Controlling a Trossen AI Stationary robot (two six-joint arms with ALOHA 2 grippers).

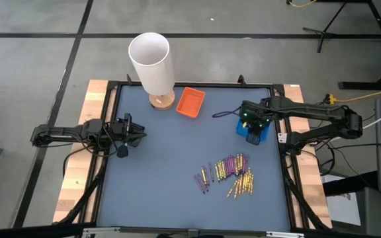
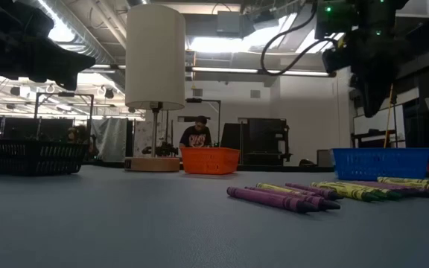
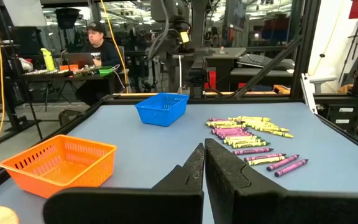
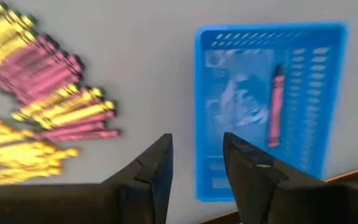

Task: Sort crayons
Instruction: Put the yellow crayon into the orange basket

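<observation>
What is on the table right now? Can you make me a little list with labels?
Crayon pile: yellow and purple crayons lying loose on the table
Blue tray: holds one purple crayon
Orange tray: beside the lamp
Right pincer: open above the blue tray, empty
Left pincer: shut, waiting at the table's left side

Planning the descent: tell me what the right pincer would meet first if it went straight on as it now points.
Probably the blue tray: the open right pincer points down at its near edge, one purple crayon lying inside. Depth is unclear.
</observation>
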